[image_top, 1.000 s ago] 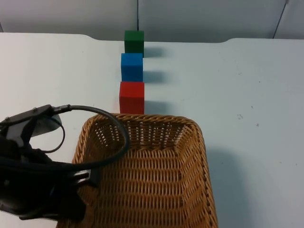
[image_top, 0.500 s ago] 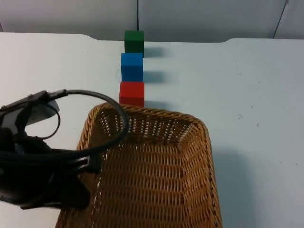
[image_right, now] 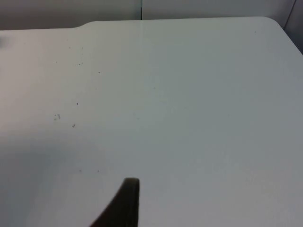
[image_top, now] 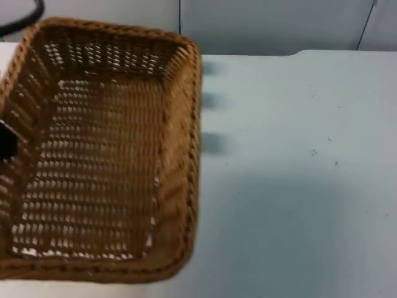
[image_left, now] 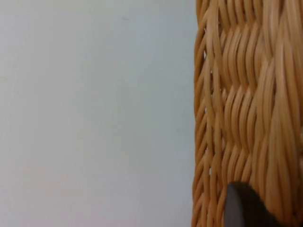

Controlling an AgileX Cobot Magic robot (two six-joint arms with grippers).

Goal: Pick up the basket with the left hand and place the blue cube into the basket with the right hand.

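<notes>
The wicker basket (image_top: 180, 155) hangs well above the table at the left of the top view, tilted, its open side toward the camera. My left gripper (image_top: 5, 141) is shut on the basket's left wall. In the left wrist view one black fingertip (image_left: 244, 208) presses against the woven wall (image_left: 246, 94), with white table beside it. The raised basket hides the blue cube and its neighbours in the top view. Their faint shadows (image_top: 214, 99) lie just right of the rim. My right gripper (image_right: 124, 203) waits over bare white table in the right wrist view.
The white table (image_top: 298, 186) stretches to the right of the basket, with a few small dark specks (image_top: 313, 152). The grey partition wall (image_top: 279, 25) closes off the far edge.
The basket has risen off the table, toward the camera and to the left, and now covers the three cubes. The left arm has shifted almost out of the top view.
</notes>
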